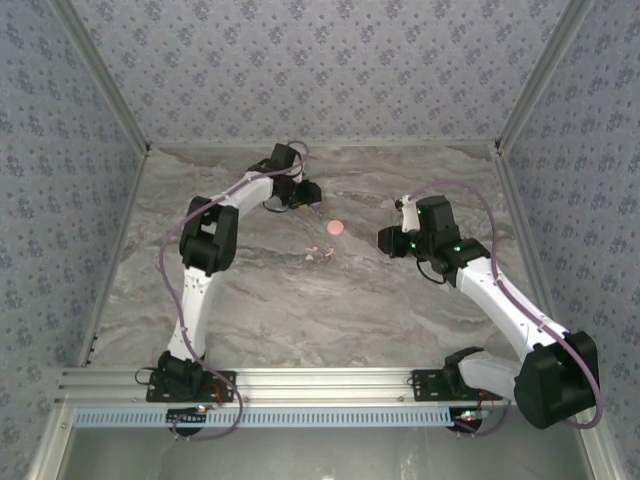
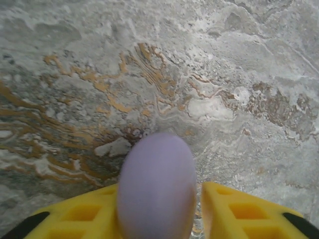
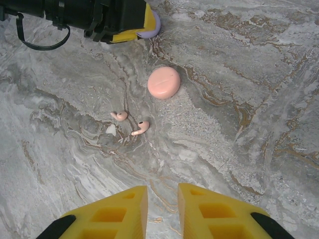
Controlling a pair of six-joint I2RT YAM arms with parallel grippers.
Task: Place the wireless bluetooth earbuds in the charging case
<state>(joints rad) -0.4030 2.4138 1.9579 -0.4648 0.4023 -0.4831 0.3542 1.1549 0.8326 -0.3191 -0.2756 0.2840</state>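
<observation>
Left end effector [image 2: 162, 191] first: its yellow fingers [image 2: 75, 216] stand apart with the lilac disc [image 2: 157, 174] upright between them at the bottom centre of the left wrist view. A thin strip of table [image 2: 159, 64] shows between the disc and the finger on the right of the frame. On the other side the disc overlaps the finger, and I cannot tell whether they touch. From the right wrist view that same end effector [image 3: 144, 27] sits in the upper left of the frame, black body and yellow tip, the lilac disc [image 3: 153, 26] peeking out at its end and low against the marble. Now the right end effector [image 3: 162, 189], bottom centre of its own view: fingers [image 3: 112, 216] nearly together, a narrow slit between them, nothing in it, hanging above bare table. Ahead of it, left of centre, lie the two earbuds, both pink with short stems. One [image 3: 119, 116] lies just up and left of the other [image 3: 141, 128], close but apart, both flat on the table. A small pale bit [image 3: 110, 130] lies just beside them, too small to tell what it is. Up and right of the earbuds, near but clear of them, rests the pink disc [image 3: 163, 82]. In the top view the pink disc [image 1: 334, 229] sits mid-table between the two end effectors, the left [image 1: 308, 193] up and left of it, the right [image 1: 385, 240] to its right, and the earbuds [image 1: 318, 253] just below it.
</observation>
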